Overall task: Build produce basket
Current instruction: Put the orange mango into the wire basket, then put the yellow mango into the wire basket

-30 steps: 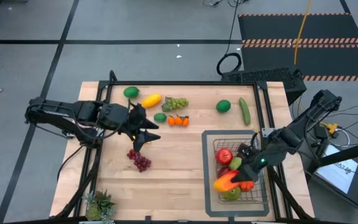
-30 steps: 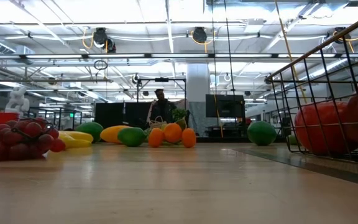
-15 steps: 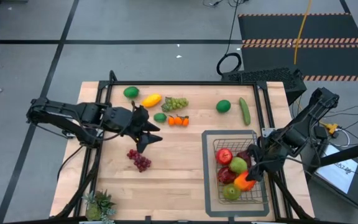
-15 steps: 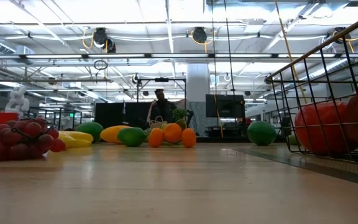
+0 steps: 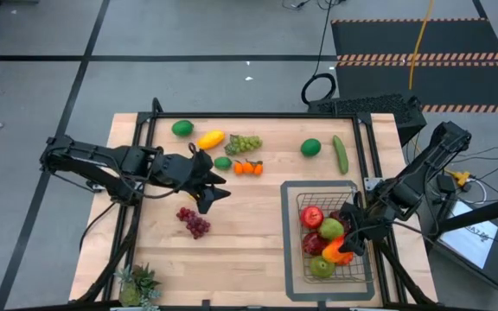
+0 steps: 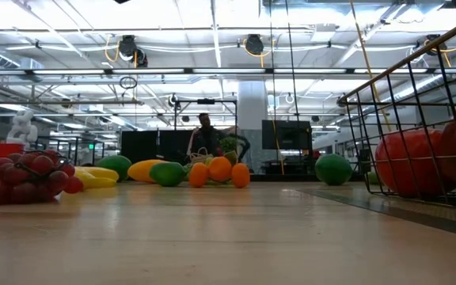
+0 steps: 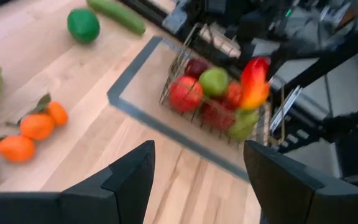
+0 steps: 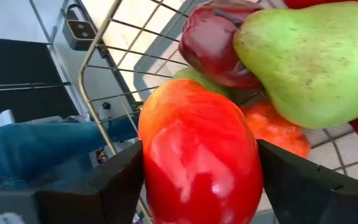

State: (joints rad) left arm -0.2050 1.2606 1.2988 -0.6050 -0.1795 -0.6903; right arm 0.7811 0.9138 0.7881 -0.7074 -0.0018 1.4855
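The right gripper (image 5: 346,244) hides part of the basket (image 5: 299,206) near the table's right edge. Its fingers sit on both sides of a red-orange mango (image 8: 201,155), not clearly squeezing. The left gripper (image 5: 212,186), spread apart, hangs mid-table above the purple grapes (image 5: 194,221).

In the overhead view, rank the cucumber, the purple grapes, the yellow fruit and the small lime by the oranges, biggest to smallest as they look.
1. cucumber, the longest
2. purple grapes
3. yellow fruit, close to the grapes in extent, so that order is unsure
4. small lime, clearly the smallest
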